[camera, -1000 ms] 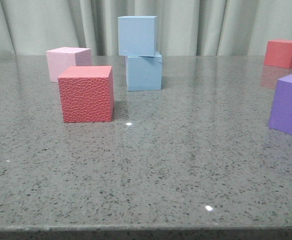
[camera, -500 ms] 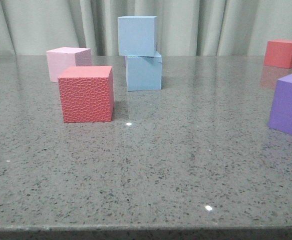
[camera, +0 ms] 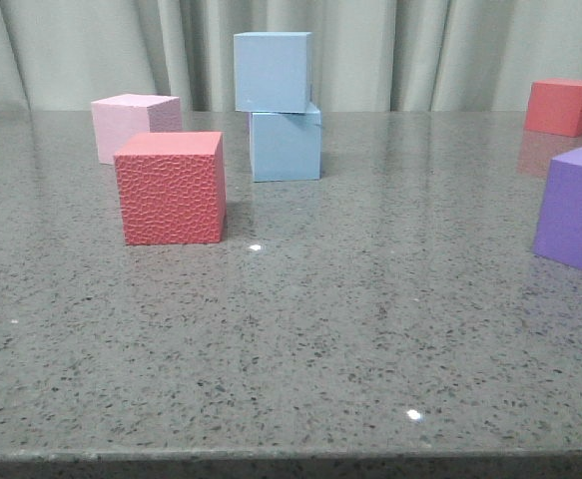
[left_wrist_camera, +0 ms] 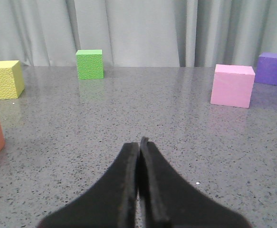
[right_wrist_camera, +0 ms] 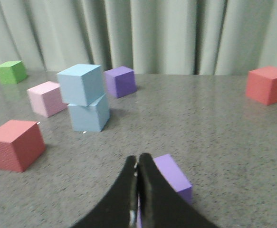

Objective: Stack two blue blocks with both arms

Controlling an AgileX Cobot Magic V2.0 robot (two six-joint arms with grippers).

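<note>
Nothing among the cubes is shifting since the earlier frames. One blue block (camera: pixel 273 71) is sitting on the other blue block (camera: pixel 286 145) at the far middle of the desk (camera: pixel 370 329), overhanging it leftward. Left gripper (left_wrist_camera: pixel 140 142) and right gripper (right_wrist_camera: pixel 138 159) are both keeping their fingers pressed together, holding nothing. A textured red cube (camera: pixel 171 188) is standing near the stack; the desk's front area is lying open.

Light falls evenly and soft from above me; my bench (camera: pixel 300 329) gleams, with small white glints and faint reflections of the cubes. Shadows are short and weak. My front view is sharp, while my right wrist view looks slightly blurred throughout.
</note>
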